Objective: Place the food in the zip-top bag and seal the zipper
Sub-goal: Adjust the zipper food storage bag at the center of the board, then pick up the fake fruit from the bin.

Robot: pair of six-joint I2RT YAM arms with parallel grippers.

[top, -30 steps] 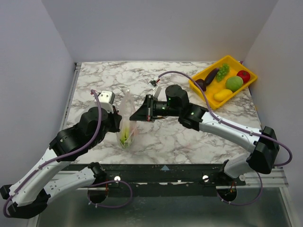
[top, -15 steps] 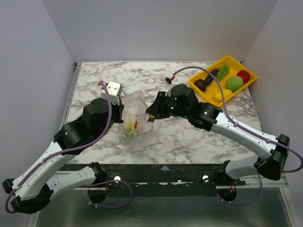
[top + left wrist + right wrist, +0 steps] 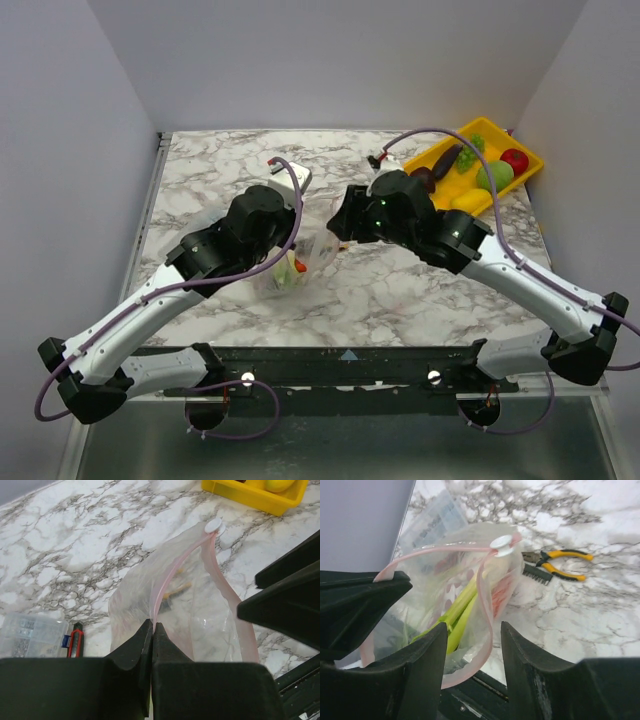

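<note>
On the white marbled table point(image 3: 200, 170), the left gripper point(image 3: 152, 629) pinches tight on the pale pink zipper strip point(image 3: 161, 587) of the thin clear plastic zip-top bag point(image 3: 297, 268). The bag stands mid-table, holding a green leafy stalk point(image 3: 456, 614) and a red piece point(image 3: 502, 591). Just beside it, the right gripper point(image 3: 471, 650) hangs with jaws parted, the bag's rim between them. Far right, a yellow rectangular plastic tray point(image 3: 532, 165) holds more toy fruit point(image 3: 492, 177).

I count one zip-top bag point(image 3: 445, 580), one green stalk point(image 3: 457, 610) inside it, one yellow tray point(image 3: 250, 497) with at least five food pieces point(image 3: 493, 175), one pliers point(image 3: 565, 562), one clear box point(image 3: 30, 632), one red-and-black tool point(image 3: 75, 639), and two of mine: left claw point(image 3: 152, 630), right claw point(image 3: 472, 630).
</note>
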